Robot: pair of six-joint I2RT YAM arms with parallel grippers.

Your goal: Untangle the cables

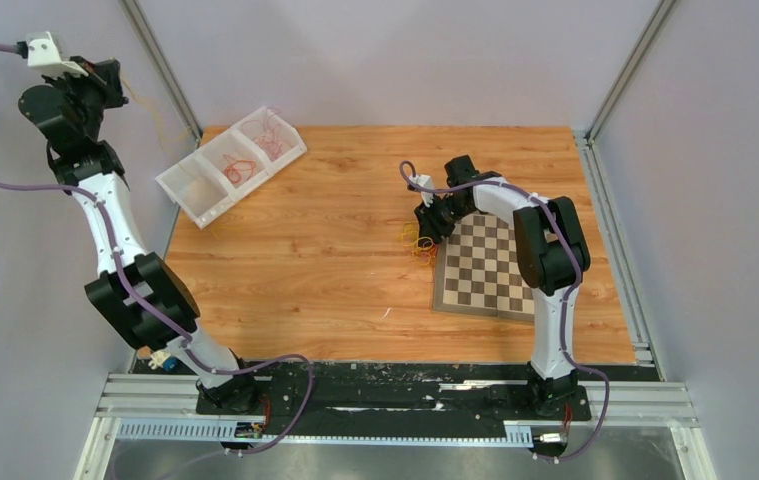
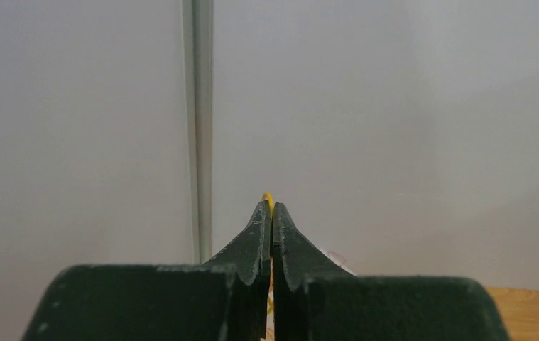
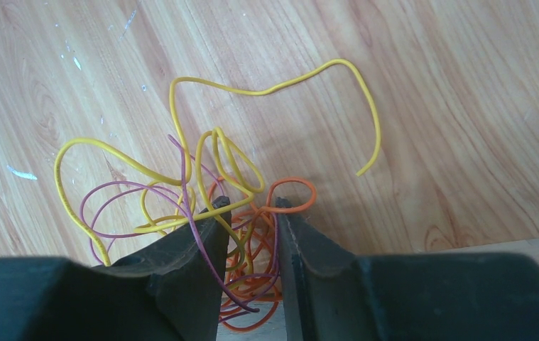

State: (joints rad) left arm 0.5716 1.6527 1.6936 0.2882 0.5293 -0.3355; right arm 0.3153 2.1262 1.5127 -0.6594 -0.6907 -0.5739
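Observation:
A small tangle of thin yellow, orange and purple cables (image 1: 418,243) lies on the wooden table at the chessboard's left edge. In the right wrist view the tangle (image 3: 252,234) sits between my right gripper's fingers. My right gripper (image 3: 252,206) is open and low over it, with strands draped over the left finger (image 3: 195,241); it also shows in the top view (image 1: 429,226). My left gripper (image 2: 272,206) is raised high at the far left, shut on a thin yellow cable (image 2: 268,197). In the top view a faint strand (image 1: 147,108) hangs from that gripper (image 1: 115,75).
A white three-part tray (image 1: 187,192) stands at the back left, with red and orange strands (image 1: 240,165) in its compartments. An unfolded chessboard (image 1: 485,270) lies at the right. Grey walls and metal rails close in the table.

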